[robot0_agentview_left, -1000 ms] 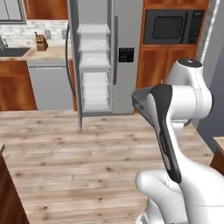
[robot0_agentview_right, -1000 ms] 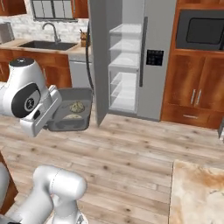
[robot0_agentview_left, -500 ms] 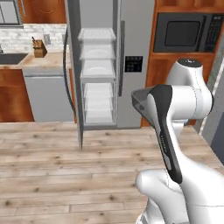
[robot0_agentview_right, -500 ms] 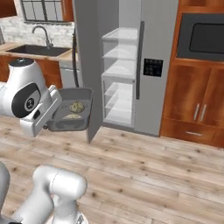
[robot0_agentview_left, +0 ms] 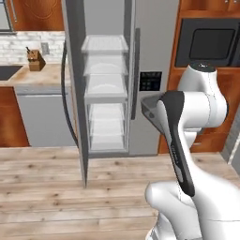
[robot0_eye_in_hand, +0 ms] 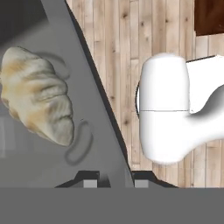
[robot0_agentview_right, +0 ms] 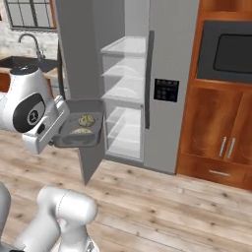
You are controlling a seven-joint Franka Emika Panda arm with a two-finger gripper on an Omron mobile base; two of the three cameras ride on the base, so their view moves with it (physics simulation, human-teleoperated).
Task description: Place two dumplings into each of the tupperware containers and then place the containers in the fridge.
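Before the open fridge [robot0_agentview_right: 128, 93], the gripper [robot0_eye_in_hand: 116, 177] has its fingers pinched on the rim of a dark grey tupperware container [robot0_agentview_right: 78, 129] carrying two dumplings [robot0_agentview_right: 86, 119]. Loading looks done for this one; shelving it remains, and the other container's progress I can't tell.

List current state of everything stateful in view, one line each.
fridge: left door open, shelves bare.
dark grey container: held level in the air before the fridge, gripped by its rim.
dumplings: two inside the container.
fingers: shut on the container's rim.
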